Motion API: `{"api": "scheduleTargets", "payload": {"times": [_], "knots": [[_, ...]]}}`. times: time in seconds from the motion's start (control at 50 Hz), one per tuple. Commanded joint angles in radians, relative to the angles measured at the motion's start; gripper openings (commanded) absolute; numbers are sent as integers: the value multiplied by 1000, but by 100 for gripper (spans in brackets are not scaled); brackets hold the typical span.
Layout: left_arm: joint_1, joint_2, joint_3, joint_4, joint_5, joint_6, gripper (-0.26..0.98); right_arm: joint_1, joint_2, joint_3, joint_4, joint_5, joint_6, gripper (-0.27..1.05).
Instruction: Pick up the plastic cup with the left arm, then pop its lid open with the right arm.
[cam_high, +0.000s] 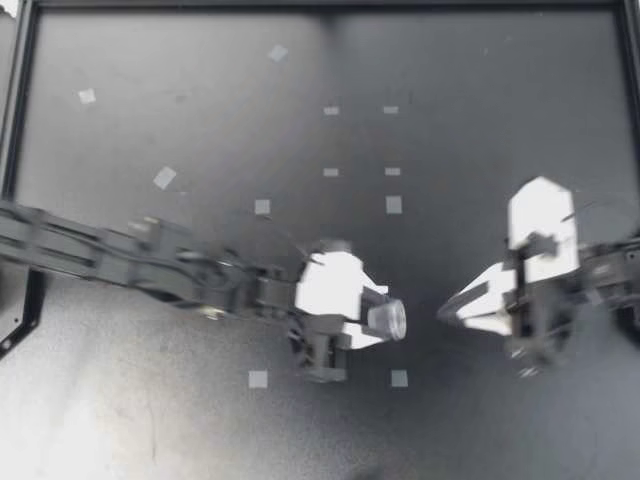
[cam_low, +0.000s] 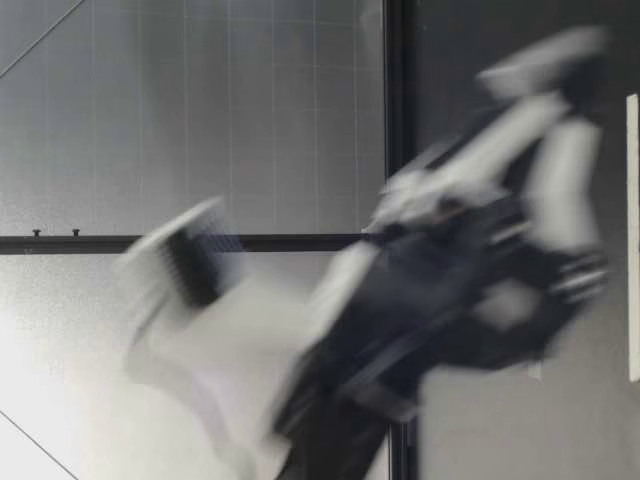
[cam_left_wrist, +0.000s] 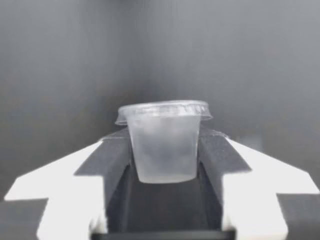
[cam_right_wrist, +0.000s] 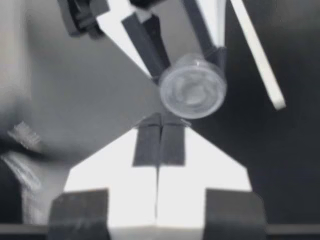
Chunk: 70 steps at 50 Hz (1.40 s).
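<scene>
My left arm (cam_high: 120, 255) comes in from the left edge of the dark table (cam_high: 200, 430) and reaches past the middle. My left gripper (cam_high: 380, 316) pinches a small clear plastic cup (cam_high: 390, 320). In the left wrist view its two fingers (cam_left_wrist: 117, 157) press the cup (cam_left_wrist: 163, 147) from both sides, high on its wall, and the flanged rim juts out beyond the fingertips. The cup lies along the line of the gripper, with its lidded end turned away from my left wrist and toward my right arm. Two pale tape squares (cam_high: 258, 379) lie on the table just beside the gripper, and more are scattered farther up the table. A narrow stretch of bare table parts the cup from my right gripper (cam_high: 442, 312), which points at it from the right with its jaws pressed together and nothing between them. The right wrist view shows the same: the closed fingertips of my right gripper (cam_right_wrist: 161, 120) sit just short of the cup's round lid (cam_right_wrist: 192, 94), near it but apart, with my left gripper (cam_right_wrist: 187, 62) behind the cup. The low view is so smeared that I can only make out an arm there, and not which gripper it bears or how that gripper stands.
</scene>
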Motion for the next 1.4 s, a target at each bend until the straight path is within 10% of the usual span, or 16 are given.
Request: {"api": "scheduleTargets", "payload": {"times": [0.0,0.3,0.7,1.38], "knots": [[3,-107,61,-5,-166,31,11,9,-78,51,17,-166,95,1],[5,-123,218,-91,-782,110,11,11,101,48,-14,-561,411,75],[3,-81,169,-103,-787,121,11,-6,302,-97,-11,-735,434,69],[5,-75,146,-98,-698,118,11,-41,156,-127,-121,-787,402,68]]}}
